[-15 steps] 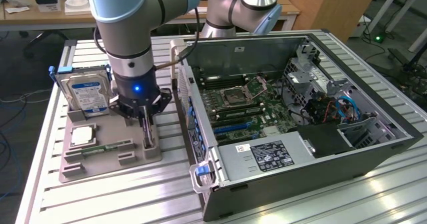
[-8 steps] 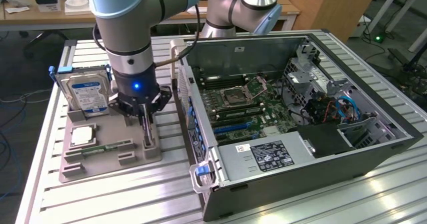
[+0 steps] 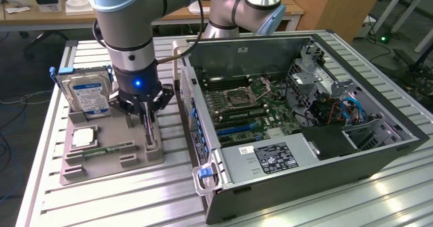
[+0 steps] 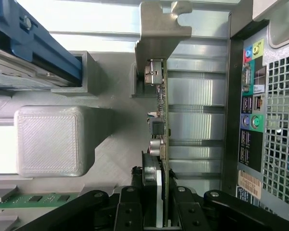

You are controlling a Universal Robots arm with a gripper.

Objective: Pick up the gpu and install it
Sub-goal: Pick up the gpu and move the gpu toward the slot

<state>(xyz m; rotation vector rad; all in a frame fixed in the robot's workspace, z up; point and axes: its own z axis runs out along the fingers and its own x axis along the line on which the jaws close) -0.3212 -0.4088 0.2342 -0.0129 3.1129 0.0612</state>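
Observation:
The gpu [image 4: 163, 110] is a thin dark card standing on edge in the grey holder [image 3: 101, 168], beside the open computer case [image 3: 379, 80]. Its silvery bracket [image 4: 159, 29] is at the end away from me. In the exterior view the card [image 3: 150, 136] is a dark upright strip under the arm, with its bracket [image 3: 178, 54] rising behind. My gripper [image 3: 147, 128] reaches straight down over the card. In the wrist view my gripper [image 4: 159, 197] has one black finger on each face of the card and is shut on it. I cannot tell whether the card's lower edge still sits in the holder's slot.
A silver hard drive [image 3: 88, 95] in a blue caddy stands upright in the holder toward the exterior view's left. A processor [image 3: 82, 137] and a green memory stick [image 3: 108, 149] lie in the holder too. The case's rear port panel [image 4: 250, 96] is close beside the card. The motherboard [image 3: 250, 105] lies exposed.

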